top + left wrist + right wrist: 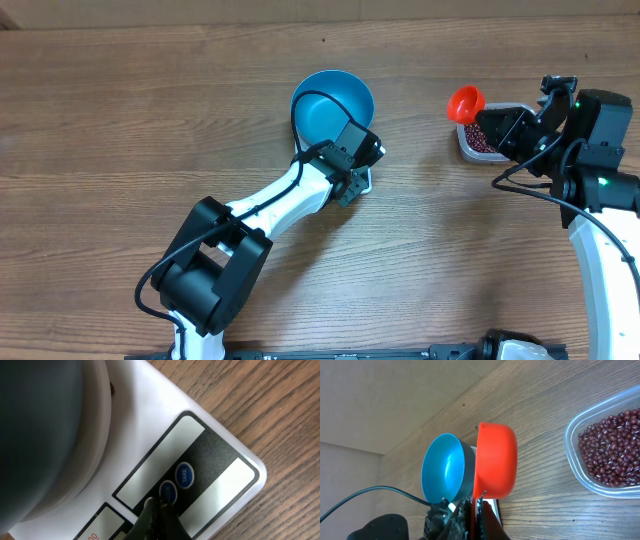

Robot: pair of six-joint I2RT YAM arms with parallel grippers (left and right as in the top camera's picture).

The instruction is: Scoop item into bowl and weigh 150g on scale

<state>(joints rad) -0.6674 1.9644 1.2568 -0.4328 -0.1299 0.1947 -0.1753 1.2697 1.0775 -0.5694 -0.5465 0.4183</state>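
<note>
Maroon beans [612, 450] fill the bottom of a clear plastic tub [571, 455] that stands on the wooden counter [150, 100], in front of the right arm and well apart from the blue bowl [335, 100]. That bowl sits near the middle of the counter on the round platform of the white scale [145, 405], most of which the overhead view hides under the left arm. In the left wrist view the bowl's dark underside looms at the left, and the scale's control panel runs along the edge next to it, with a pale window [160, 457] and two round blue buttons. The left end effector [157, 507] is fully closed with nothing between its fingers. Its tips are at the edge of the button [168, 492] beside the one marked TARE [184, 475], though it cannot be told whether they press on it. The right end effector [476, 510] is clamped shut on the handle of a red-orange scoop [495, 455]. From overhead the scoop's cup sits just beside the tub, at the corner that faces the bowl. The right wrist view shows only the rounded outside of the cup, with the bowl's blue mouth just behind it.
</note>
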